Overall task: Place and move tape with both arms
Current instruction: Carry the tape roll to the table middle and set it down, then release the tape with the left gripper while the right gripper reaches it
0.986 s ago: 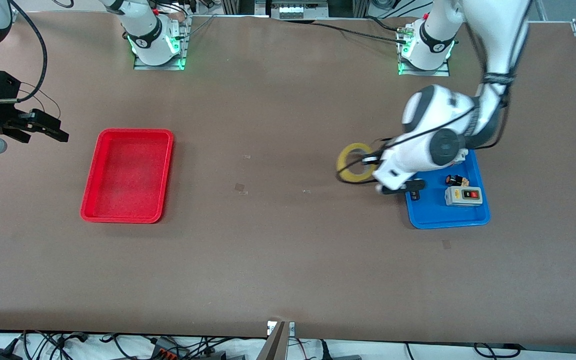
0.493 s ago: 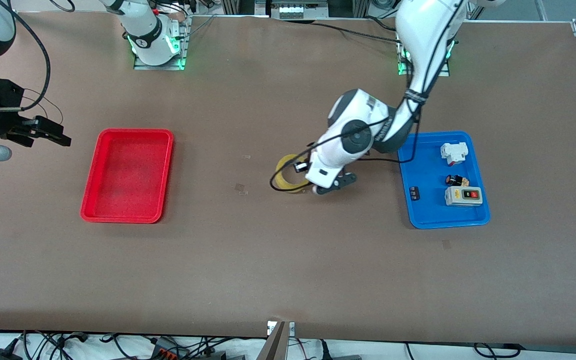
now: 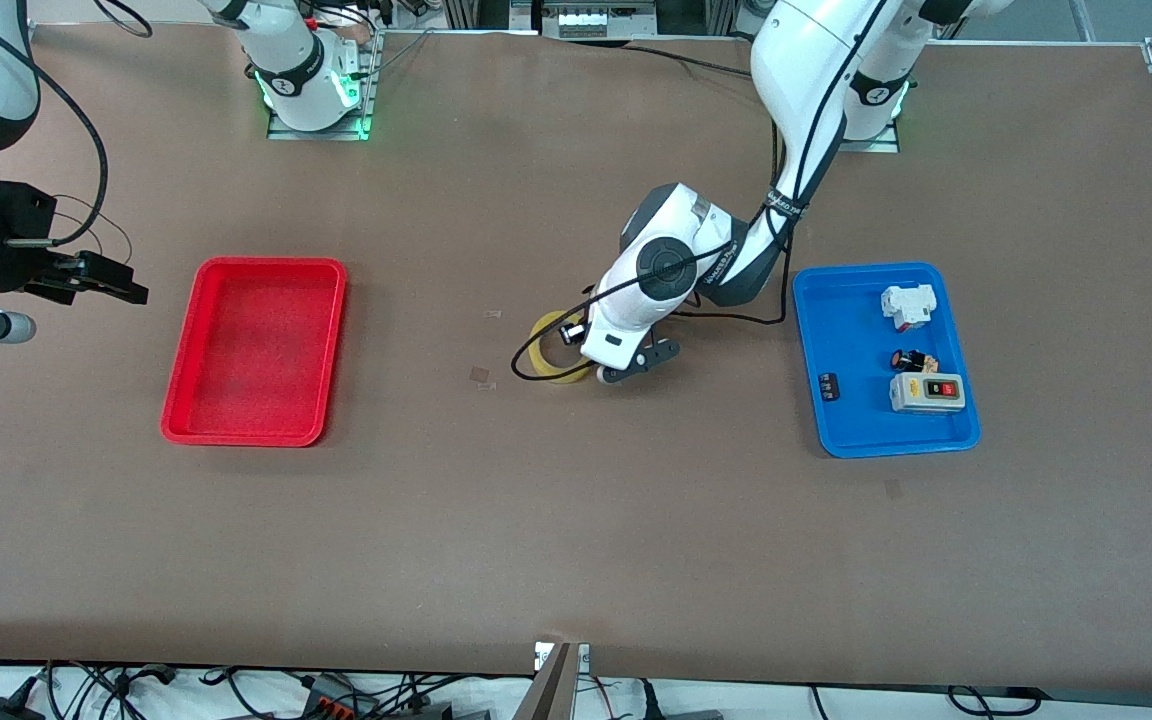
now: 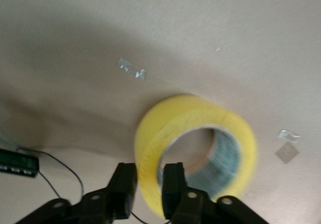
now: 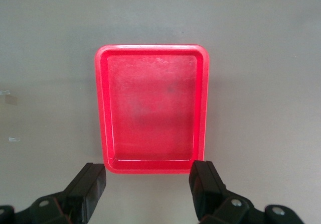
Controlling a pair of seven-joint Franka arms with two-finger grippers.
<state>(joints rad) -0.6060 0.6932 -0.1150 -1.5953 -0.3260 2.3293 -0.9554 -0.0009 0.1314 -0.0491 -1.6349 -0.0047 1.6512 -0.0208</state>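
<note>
The left gripper [image 4: 149, 190] has carried the tape [image 4: 193, 151] from beside the blue tray [image 3: 841, 440] to mid-table. Its jaws straddle the roll's wall, seemingly loosening. Light, stiff, slick: grip the wall. The right gripper [image 5: 149, 186] waits wide over the red tray [image 5: 151, 50].

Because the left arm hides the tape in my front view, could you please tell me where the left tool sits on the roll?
Observer: The left wrist view shows one side of the tape's wall inside the left tool; whether it is gripped, I cannot tell.
Operator: Thank you. Is the right tool open?
Observer: Yes, the right tool is open. That arm waits toward its own end of the table, and its wrist view frames the red tray.
</note>
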